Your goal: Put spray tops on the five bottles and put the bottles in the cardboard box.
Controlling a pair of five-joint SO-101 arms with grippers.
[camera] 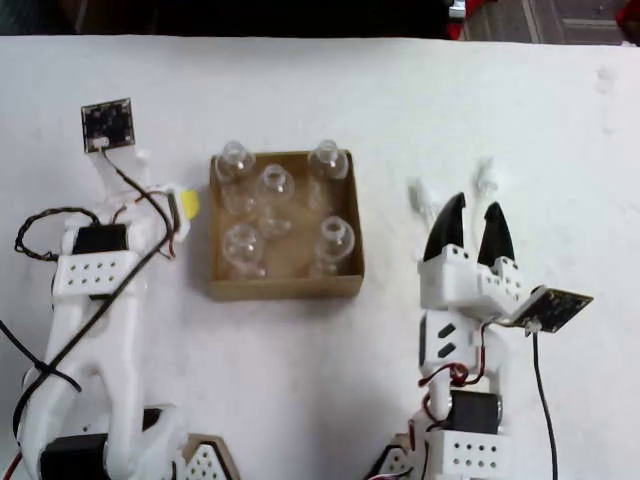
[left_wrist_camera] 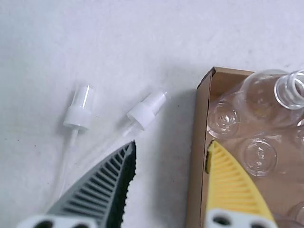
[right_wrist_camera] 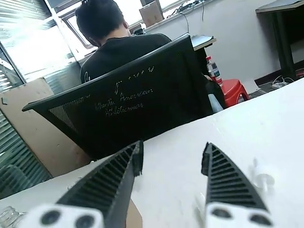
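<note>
Five clear bottles (camera: 275, 205) stand uncapped in the cardboard box (camera: 285, 287) at mid-table. My left gripper (left_wrist_camera: 172, 142) is open at the box's left wall (left_wrist_camera: 195, 142), its yellow finger (left_wrist_camera: 228, 183) over the bottles (left_wrist_camera: 259, 102) and its grey finger (left_wrist_camera: 107, 185) outside over the table. Two white spray tops (left_wrist_camera: 78, 110) (left_wrist_camera: 145, 110) lie on the table just beyond the grey finger. My right gripper (camera: 476, 205) hovers open and empty to the right of the box, with two more spray tops (camera: 420, 195) (camera: 487, 178) lying just ahead of its black fingertips (right_wrist_camera: 135, 154).
The white table (camera: 400, 100) has free room behind the box and on the far right. The left arm's cables (camera: 45, 225) trail at the left edge. A black chair (right_wrist_camera: 133, 104) with a person seated in it stands beyond the table's far side.
</note>
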